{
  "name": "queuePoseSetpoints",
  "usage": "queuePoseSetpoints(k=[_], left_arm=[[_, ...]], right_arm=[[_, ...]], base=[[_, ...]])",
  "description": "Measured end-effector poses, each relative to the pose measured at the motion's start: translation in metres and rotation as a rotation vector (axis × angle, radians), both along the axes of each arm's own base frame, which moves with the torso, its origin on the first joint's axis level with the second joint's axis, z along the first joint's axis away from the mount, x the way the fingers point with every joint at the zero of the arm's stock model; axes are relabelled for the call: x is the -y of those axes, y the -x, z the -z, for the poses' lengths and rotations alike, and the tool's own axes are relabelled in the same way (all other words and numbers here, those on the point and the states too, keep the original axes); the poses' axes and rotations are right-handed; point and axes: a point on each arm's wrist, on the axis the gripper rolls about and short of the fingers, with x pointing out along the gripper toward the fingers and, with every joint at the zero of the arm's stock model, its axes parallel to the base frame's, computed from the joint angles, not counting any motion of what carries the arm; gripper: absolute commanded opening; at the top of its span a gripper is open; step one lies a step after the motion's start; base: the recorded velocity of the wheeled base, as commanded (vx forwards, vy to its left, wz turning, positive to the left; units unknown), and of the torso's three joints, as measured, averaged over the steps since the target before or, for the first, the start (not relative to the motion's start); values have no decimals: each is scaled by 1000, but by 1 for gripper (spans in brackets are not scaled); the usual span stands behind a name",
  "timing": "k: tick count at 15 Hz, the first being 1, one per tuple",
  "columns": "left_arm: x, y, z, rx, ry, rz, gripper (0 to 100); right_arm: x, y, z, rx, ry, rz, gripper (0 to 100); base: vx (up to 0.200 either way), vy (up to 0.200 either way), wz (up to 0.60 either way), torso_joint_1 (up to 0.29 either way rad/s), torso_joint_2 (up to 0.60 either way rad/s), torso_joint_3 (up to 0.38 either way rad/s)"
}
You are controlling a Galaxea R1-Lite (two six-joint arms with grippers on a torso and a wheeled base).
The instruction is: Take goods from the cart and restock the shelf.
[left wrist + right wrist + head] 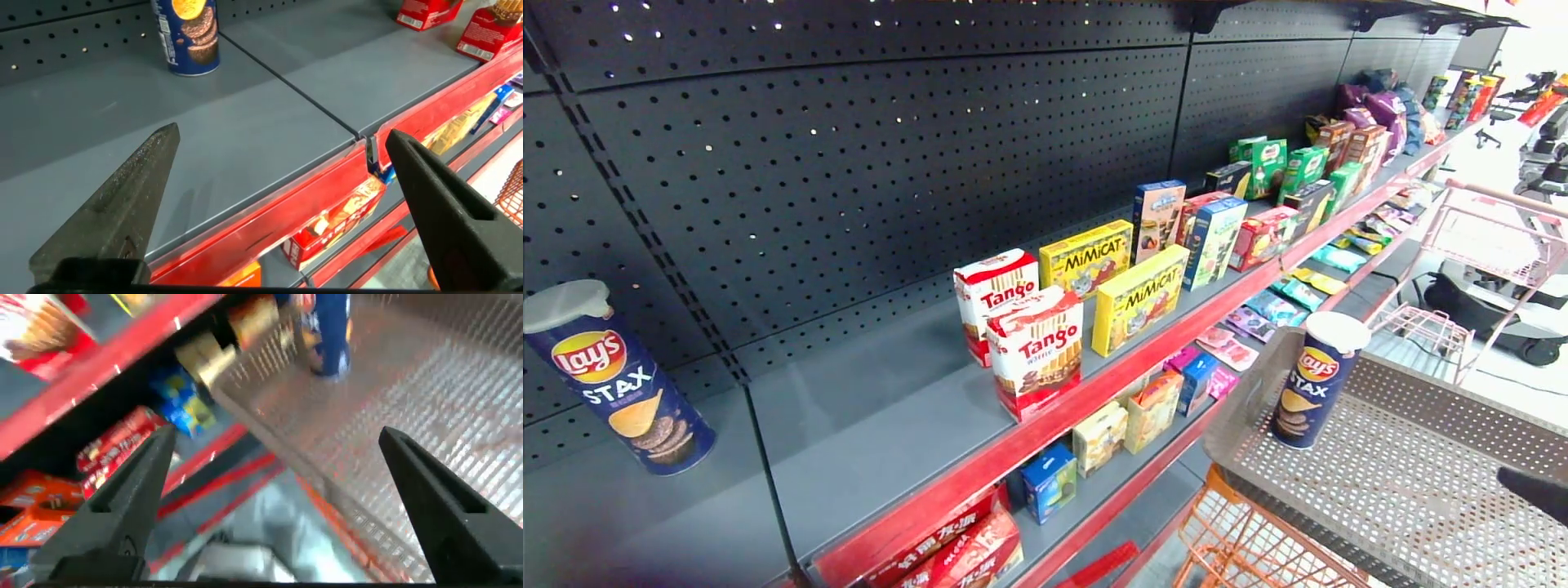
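My left tool point(274, 204) stands wide open, its two dark tapered fingers point(122, 204) spread far apart and gripping nothing. My right tool point(278, 506) is spread just as wide, also empty, angled downward. The dark end of my right arm point(1535, 492) sits low at my right side.

Counted items: two cans point(614, 384) point(1316, 384), two red-white boxes point(995, 296) point(1037, 353), two yellow boxes point(1086, 258) point(1139, 300) and at least four blue boxes point(1157, 216) point(1213, 242). There is one grey cart point(1421, 474) and one pink cart point(1494, 237). The green boxes point(1267, 167) number at least three; the packets point(1278, 309) are too many and too small to count.
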Motion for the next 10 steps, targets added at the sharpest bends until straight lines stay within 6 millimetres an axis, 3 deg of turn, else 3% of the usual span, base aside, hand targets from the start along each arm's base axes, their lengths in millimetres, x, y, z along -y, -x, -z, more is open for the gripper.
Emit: queuePoseSetpoints(k=[6,10], left_arm=[[0,0,0,0,0,0,100],[0,0,0,-1,0,0,100]], right_arm=[[15,-68,14,-220,17,73,100],[18,-87,24,-285,68,19,100]], base=[[0,0,0,0,0,0],[0,0,0,0,0,0]])
